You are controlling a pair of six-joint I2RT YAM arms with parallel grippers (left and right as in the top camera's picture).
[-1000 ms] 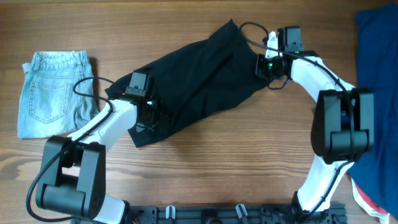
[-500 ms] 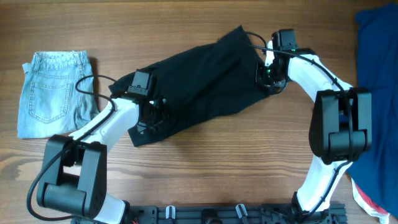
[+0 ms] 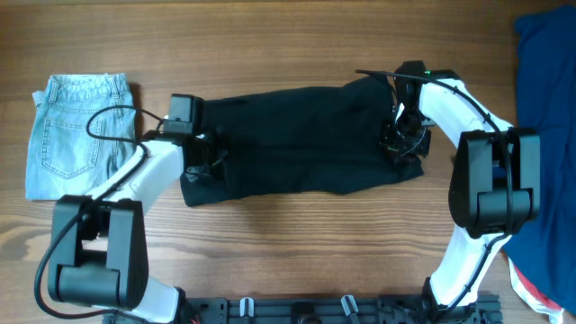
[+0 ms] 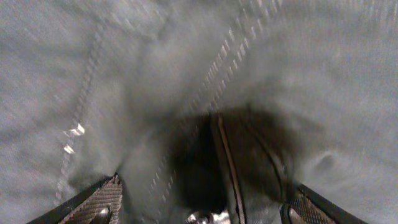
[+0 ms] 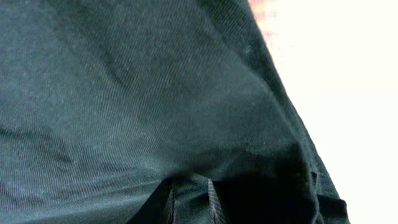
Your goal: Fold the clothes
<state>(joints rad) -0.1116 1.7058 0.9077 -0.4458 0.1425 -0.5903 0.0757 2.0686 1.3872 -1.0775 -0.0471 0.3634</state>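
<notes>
Left fingers (image 4: 106, 202) spread wide over black clothes (image 3: 297, 139), gripping nothing; right fingers (image 5: 163, 199) nipped on right end. Lying flat in long band across mid-worktop (image 3: 270, 45), near denim shorts (image 3: 76, 135). Judged early: laid out, no tidy fold visible, folding left.
</notes>
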